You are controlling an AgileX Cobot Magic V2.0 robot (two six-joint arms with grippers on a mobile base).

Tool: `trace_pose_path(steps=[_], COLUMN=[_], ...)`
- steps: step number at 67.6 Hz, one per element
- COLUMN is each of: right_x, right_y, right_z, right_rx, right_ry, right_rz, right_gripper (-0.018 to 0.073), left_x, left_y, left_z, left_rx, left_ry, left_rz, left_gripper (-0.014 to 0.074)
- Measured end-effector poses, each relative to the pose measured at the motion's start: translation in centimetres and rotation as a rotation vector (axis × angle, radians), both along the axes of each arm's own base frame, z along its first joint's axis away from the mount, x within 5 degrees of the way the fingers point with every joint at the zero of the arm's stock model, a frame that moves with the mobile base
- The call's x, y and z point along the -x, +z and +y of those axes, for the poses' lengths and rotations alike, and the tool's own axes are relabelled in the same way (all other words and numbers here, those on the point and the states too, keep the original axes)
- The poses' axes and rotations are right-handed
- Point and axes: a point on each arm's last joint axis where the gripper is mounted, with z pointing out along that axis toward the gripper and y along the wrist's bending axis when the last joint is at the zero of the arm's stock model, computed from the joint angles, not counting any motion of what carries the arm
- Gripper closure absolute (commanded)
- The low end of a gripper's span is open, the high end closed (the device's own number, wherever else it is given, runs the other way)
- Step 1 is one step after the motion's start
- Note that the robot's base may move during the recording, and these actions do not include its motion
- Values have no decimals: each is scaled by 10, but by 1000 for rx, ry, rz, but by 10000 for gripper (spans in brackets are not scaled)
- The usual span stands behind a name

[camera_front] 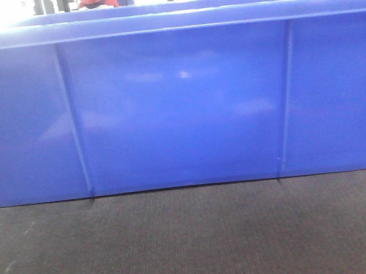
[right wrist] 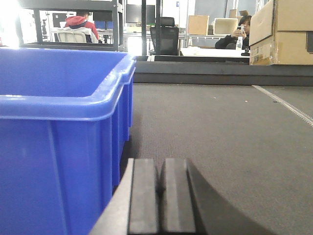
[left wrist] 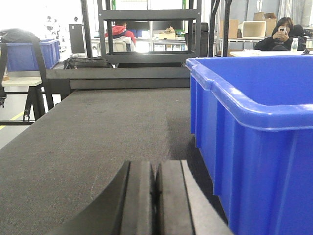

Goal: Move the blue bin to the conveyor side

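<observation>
The blue bin (camera_front: 180,105) fills the front view, its long ribbed wall standing on the dark woven conveyor belt (camera_front: 191,238). In the left wrist view the blue bin (left wrist: 254,137) stands just right of my left gripper (left wrist: 156,169), which is shut with nothing between its pads and sits low over the conveyor belt (left wrist: 88,137). From the right wrist, the blue bin (right wrist: 58,132) is just left of my right gripper (right wrist: 161,166), also shut and empty, above the conveyor belt (right wrist: 220,127). Neither gripper touches the bin.
A dark metal rail and a black shelving rack (left wrist: 146,29) stand beyond the belt's far end. Another blue crate (left wrist: 29,54) sits at the far left. Cardboard boxes (right wrist: 283,32) rise at the belt's right. People sit in the background.
</observation>
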Motion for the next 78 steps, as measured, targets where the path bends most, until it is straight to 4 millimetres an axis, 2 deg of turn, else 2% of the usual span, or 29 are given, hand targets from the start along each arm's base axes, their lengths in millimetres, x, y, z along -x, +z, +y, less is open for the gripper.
trace_pose_path(steps=[78], right_x=[0], right_y=[0], right_z=[0], right_rx=[0], right_ry=[0], right_rz=[0], right_gripper=[648], left_x=[0], left_y=[0], left_z=[0], left_rx=[0], left_ry=[0], left_rz=[0], left_gripper=[613])
